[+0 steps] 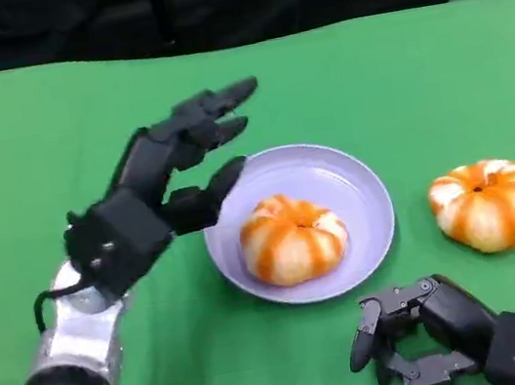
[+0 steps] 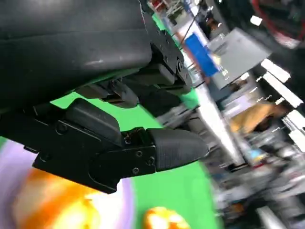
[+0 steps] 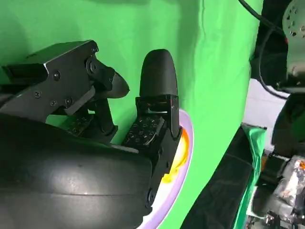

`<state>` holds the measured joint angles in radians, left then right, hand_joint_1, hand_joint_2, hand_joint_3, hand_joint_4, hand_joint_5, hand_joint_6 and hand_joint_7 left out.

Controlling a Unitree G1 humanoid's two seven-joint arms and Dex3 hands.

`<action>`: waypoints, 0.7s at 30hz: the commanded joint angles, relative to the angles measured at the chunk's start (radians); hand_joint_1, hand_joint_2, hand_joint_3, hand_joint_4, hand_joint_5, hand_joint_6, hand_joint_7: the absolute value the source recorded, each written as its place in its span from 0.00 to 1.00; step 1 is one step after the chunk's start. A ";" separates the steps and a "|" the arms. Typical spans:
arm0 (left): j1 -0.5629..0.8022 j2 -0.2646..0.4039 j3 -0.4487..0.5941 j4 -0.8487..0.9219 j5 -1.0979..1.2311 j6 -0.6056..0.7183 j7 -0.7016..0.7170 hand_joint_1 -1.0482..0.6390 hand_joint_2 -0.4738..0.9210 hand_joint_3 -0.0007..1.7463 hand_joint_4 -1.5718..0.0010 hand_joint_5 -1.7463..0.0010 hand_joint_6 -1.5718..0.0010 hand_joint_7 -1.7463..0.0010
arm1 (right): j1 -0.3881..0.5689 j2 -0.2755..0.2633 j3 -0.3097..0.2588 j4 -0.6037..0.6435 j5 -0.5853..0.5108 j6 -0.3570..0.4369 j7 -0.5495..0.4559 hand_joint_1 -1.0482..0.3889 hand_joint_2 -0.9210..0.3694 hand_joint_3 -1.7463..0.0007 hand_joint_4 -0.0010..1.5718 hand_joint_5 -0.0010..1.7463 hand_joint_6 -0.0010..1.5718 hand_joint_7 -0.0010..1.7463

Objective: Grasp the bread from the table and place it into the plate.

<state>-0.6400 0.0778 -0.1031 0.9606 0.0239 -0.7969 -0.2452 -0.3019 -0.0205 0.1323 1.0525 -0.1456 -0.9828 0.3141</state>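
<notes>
Left hand (image 1: 154, 195) hovers above the green worktop (image 1: 434, 64) with its fingers (image 1: 214, 111) spread apart and nothing in them, reaching over the near rim of the lilac plate (image 1: 355, 186). One bread roll (image 1: 293, 237), orange with pale stripes, sits in the plate just beyond the thumb, apart from it. The left wrist view shows the same roll (image 2: 52, 205) blurred under the black fingers (image 2: 171, 148), with the plate's rim (image 2: 126, 200) beside it. A second striped roll (image 1: 486, 203) lies on the worktop, past the plate from the left hand and just ahead of the right hand (image 1: 439, 330). That right hand rests low at the near edge, fingers curled inward around nothing, close to the plate's front rim (image 3: 183, 143) but not touching it.
</notes>
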 commanded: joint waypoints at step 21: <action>0.238 -0.058 0.182 -0.226 -0.353 0.115 -0.344 0.14 1.00 0.31 0.53 0.99 0.64 0.99 | -0.004 -0.012 -0.005 0.013 0.015 -0.019 0.005 0.85 0.23 0.45 0.63 0.73 0.64 0.54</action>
<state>-0.5000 0.0217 0.0149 0.7625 -0.2378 -0.6700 -0.5464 -0.3041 -0.0203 0.1323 1.0548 -0.1447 -0.9867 0.3161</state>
